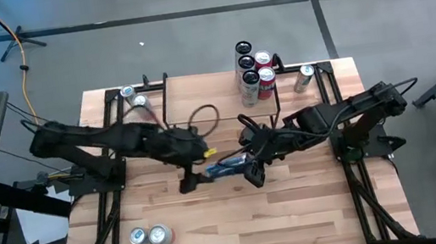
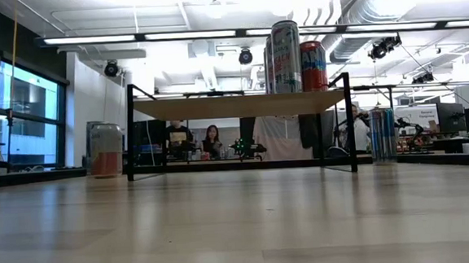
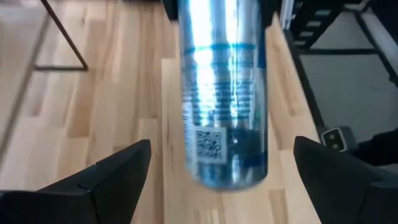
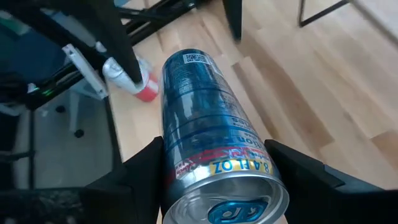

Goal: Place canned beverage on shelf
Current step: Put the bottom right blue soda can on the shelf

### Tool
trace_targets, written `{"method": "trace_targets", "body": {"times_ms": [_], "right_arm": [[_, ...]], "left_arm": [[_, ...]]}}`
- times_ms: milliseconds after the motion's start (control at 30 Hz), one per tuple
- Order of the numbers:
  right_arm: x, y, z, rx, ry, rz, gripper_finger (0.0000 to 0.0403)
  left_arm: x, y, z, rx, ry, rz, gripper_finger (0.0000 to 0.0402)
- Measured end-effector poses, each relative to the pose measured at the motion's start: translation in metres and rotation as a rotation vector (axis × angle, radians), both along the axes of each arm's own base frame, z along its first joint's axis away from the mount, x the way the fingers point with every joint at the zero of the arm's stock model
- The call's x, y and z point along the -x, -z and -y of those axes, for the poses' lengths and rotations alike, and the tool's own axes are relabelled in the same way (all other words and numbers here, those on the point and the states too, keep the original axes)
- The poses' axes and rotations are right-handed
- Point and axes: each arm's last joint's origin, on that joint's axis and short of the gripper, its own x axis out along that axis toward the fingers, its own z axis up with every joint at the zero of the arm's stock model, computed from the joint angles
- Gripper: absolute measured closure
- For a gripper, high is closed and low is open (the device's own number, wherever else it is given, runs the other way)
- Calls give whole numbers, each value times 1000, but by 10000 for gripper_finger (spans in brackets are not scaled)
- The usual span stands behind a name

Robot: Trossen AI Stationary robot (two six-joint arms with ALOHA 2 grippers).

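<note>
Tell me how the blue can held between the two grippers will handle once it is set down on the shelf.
The blue can is a smooth, glossy cylinder, so it probably slips easily between the right gripper's fingers. It looks tall and narrow, likely tippy upright. Laid sideways on the shelf, it would probably roll.

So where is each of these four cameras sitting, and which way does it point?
High view: above the table, looking straight down; both arms show, meeting at the blue can.
Low view: at tabletop height, looking across at the shelf; no arm shows.
Left wrist view: on the left arm, past its open left pincer at the blue can.
Right wrist view: on the right arm; right pincer grips the blue can.
Both wrist views share that can.
</note>
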Motion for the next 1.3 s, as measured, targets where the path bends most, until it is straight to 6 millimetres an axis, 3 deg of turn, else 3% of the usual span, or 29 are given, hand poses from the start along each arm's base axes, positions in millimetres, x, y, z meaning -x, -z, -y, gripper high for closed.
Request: {"method": "trace_targets", "body": {"times_ms": [167, 467, 600, 800, 1067, 1300], "right_arm": [[0, 0, 1, 29, -5, -3, 168], [0, 1, 1, 47, -22, -2, 168], [0, 1, 1, 49, -20, 0, 168], [-1, 3, 0, 65, -34, -8, 168], [-1, 3, 1, 70, -33, -10, 165], [-1, 0, 3, 94, -25, 15, 103]], "left_arm": [[-19, 16, 2, 39, 30, -24, 44], [-32, 16, 5, 27, 90, 62, 63], [-32, 16, 3, 22, 82, 62, 127], [-36, 21, -2, 6, 51, 47, 269], [-38, 23, -5, 1, 42, 42, 274], [-26, 19, -15, -66, 10, -5, 274]]}}
